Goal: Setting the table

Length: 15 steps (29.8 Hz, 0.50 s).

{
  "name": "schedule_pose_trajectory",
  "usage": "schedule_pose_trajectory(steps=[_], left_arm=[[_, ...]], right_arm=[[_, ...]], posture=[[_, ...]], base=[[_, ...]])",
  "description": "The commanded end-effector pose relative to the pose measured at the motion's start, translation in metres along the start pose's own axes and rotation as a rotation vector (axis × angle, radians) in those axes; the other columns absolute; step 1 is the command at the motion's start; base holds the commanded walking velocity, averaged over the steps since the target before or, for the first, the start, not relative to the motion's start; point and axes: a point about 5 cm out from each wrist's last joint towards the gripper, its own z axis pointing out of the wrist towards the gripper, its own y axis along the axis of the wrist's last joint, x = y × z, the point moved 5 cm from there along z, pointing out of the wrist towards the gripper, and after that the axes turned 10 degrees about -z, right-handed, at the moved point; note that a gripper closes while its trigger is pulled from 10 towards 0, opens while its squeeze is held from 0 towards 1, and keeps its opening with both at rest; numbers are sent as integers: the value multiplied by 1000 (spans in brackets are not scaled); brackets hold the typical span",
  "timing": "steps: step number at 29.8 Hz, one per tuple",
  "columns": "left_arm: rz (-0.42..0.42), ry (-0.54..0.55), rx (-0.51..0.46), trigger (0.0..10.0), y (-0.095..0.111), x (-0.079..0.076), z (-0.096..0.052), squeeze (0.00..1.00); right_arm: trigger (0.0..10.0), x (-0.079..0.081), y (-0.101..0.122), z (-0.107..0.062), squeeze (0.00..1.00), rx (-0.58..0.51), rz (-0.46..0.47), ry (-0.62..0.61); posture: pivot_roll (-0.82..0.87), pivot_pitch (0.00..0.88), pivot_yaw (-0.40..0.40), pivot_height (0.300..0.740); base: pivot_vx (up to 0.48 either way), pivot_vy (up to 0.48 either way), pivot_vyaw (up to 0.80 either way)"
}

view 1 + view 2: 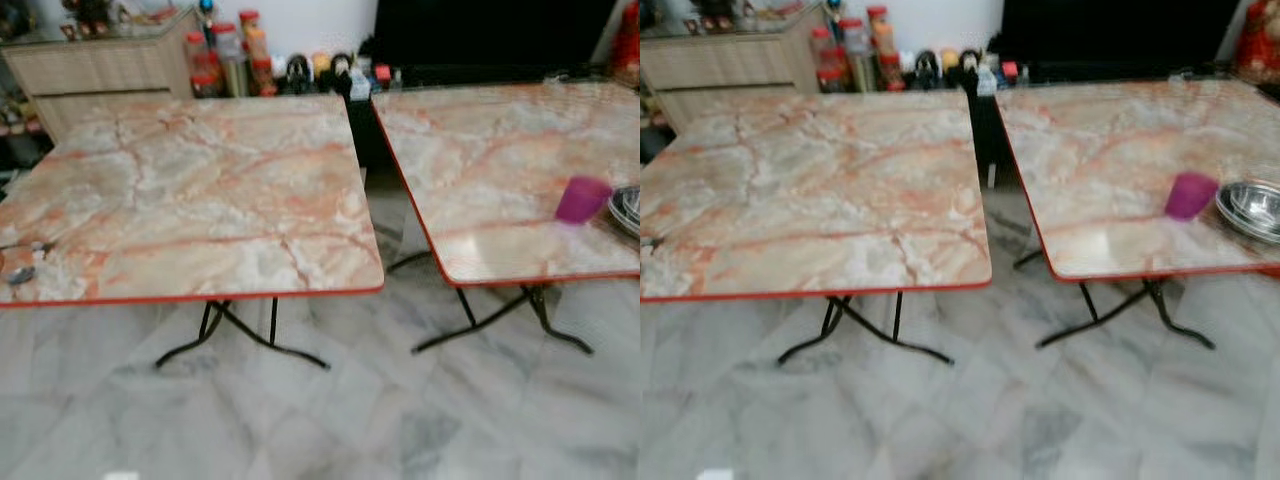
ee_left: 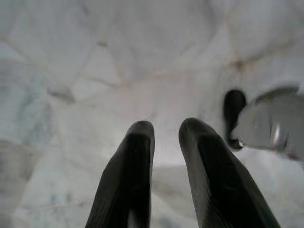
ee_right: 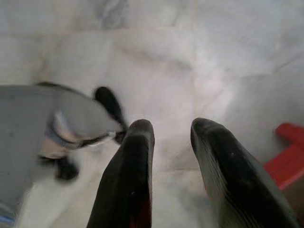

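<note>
Two marble-patterned folding tables with red rims stand side by side, the left table (image 1: pixel 200 200) and the right table (image 1: pixel 480 170). A purple cup (image 1: pixel 582 198) stands near the right table's front edge, beside a stack of metal bowls (image 1: pixel 1252 208). A metal spoon (image 1: pixel 18 272) lies at the left table's front left edge. My left gripper (image 2: pixel 166 130) hangs over the floor, open with a narrow gap and holding nothing. My right gripper (image 3: pixel 172 128) also hangs over the floor, open and empty.
A wooden cabinet (image 1: pixel 100 65) stands at the back left. Jars and bottles (image 1: pixel 235 60) line the wall behind the tables. A narrow gap (image 1: pixel 375 180) of floor separates the tables, whose black legs (image 1: pixel 240 335) splay out below. A red object (image 3: pixel 287 156) lies on the floor near my right gripper.
</note>
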Motion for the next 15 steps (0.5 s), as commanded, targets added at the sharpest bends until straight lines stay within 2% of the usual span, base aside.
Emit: schedule_pose_trajectory(steps=[1, 9, 13, 15], left_arm=[[8, 27, 8, 10000, 0, 11, -2, 0], [-1, 29, 2, 10000, 1, 11, -2, 0], [-7, 29, 1, 10000, 1, 10, -2, 0], [-10, 30, 1, 10000, 1, 10, -2, 0]], right_arm=[[10000, 8, 4, 1, 0, -10, 11, 15], [10000, 8, 6, 2, 0, -23, 14, 20], [10000, 6, 10, 1, 0, -49, -14, 7], [10000, 6, 10, 1, 0, -44, -37, 9]], posture=[[-20, 47, 35, 740], [-18, 53, 34, 740], [-14, 58, 30, 740], [-14, 60, 29, 740]], base=[[0, 435, 0], [0, 420, 0], [0, 398, 0], [0, 398, 644]])
